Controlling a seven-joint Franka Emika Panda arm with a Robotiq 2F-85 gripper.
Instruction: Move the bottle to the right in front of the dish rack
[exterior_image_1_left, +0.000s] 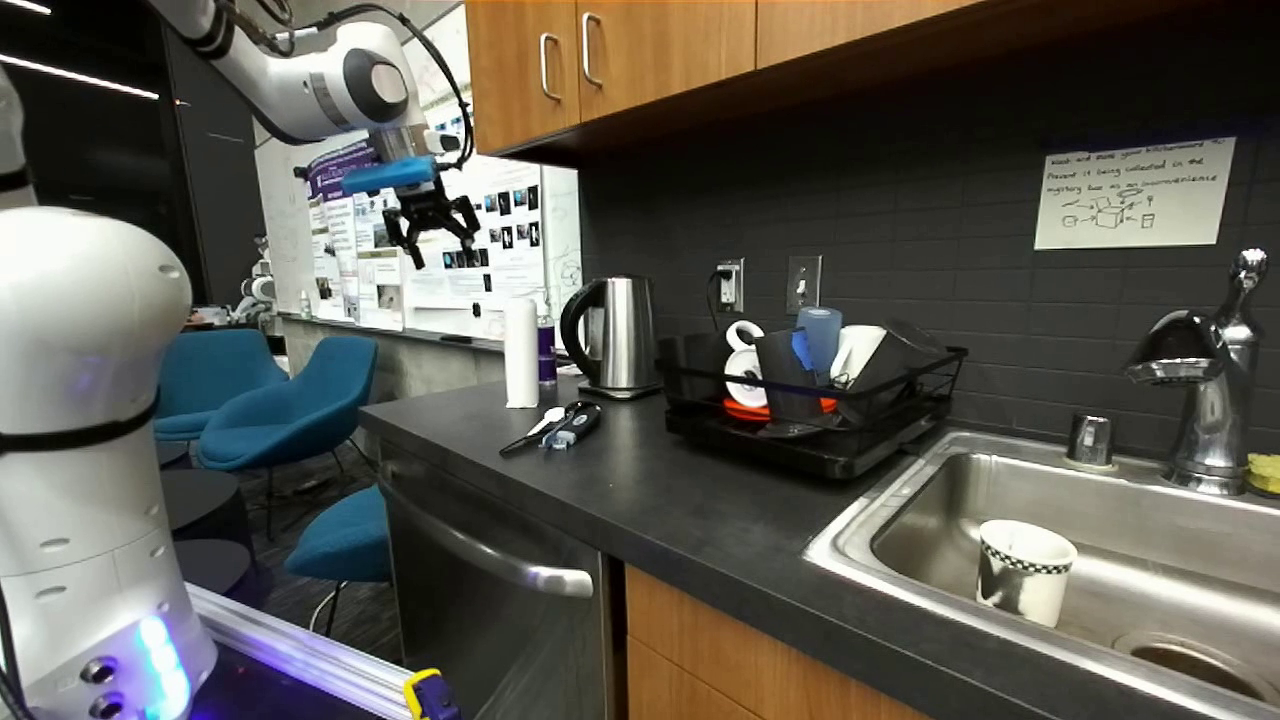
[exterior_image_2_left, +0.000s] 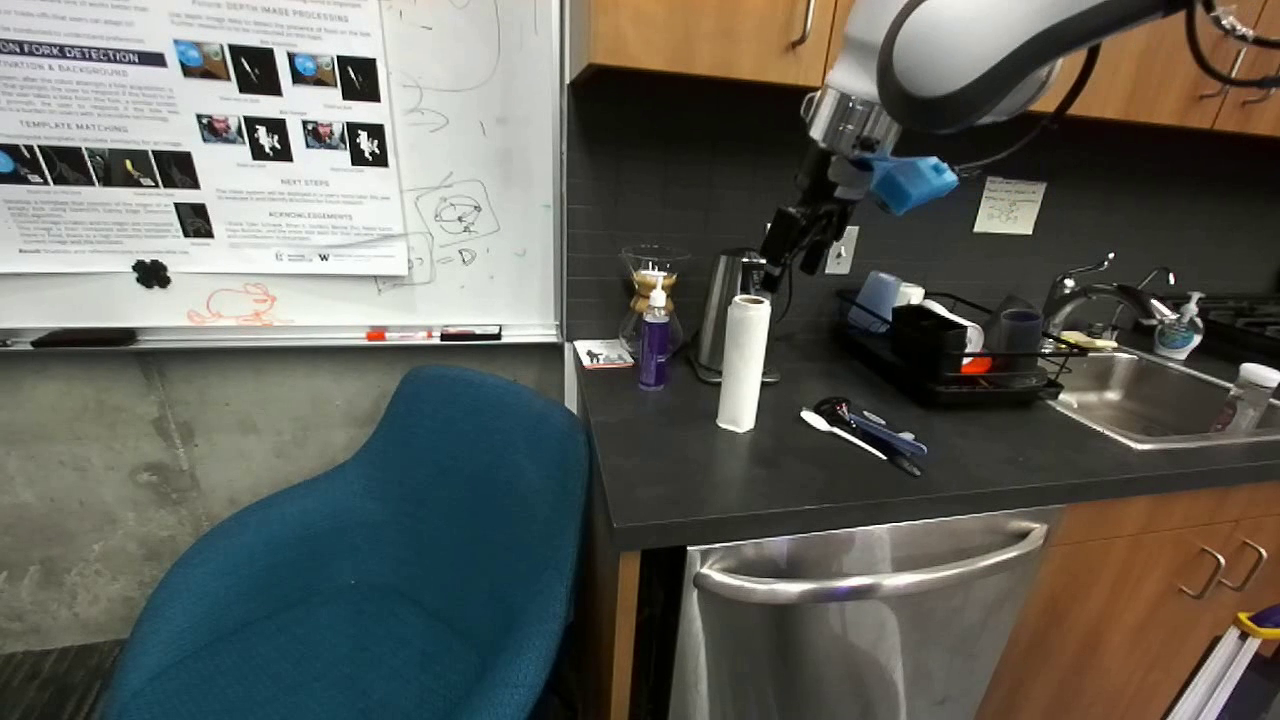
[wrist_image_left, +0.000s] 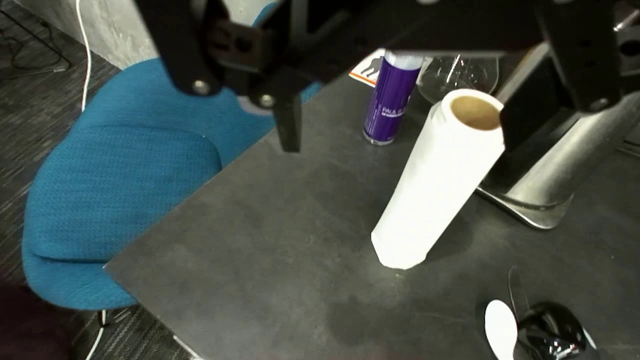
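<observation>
Hand (exterior_image_1_left: 443, 253): raised above the worktop (exterior_image_1_left: 640, 485), spread wide, nothing in its grasp.

White paper roll (exterior_image_1_left: 521, 355), hollow core: standing on end. Looks light, easily toppled if brushed.

Purple pump bottle (exterior_image_1_left: 548, 352), pale top: upright near the worktop's left end, behind the roll and apart from it. Probably smooth plastic, fairly stiff with slight give; fill level cannot be read, so allow for moderate weight and shifting liquid. Likely slippery, not brittle. Suggested hold: straight across the mid-body, firm but not crushing; avoid the pump, which may press down or swivel. Glass coffee maker (exterior_image_2_left: 640, 295) close behind it looks fragile; a backward nudge is best avoided.

White spoon (exterior_image_1_left: 547, 418), dark utensils (exterior_image_1_left: 578, 425): lying to the right of the roll.

Steel kettle (exterior_image_1_left: 628, 335): right of the bottle, near but apart; probably leaves little side room for a wide approach.

Black wire dish rack (exterior_image_1_left: 760, 450): loaded, well right of the bottle; the spot in front of it is the target, the bottle not there yet.
</observation>
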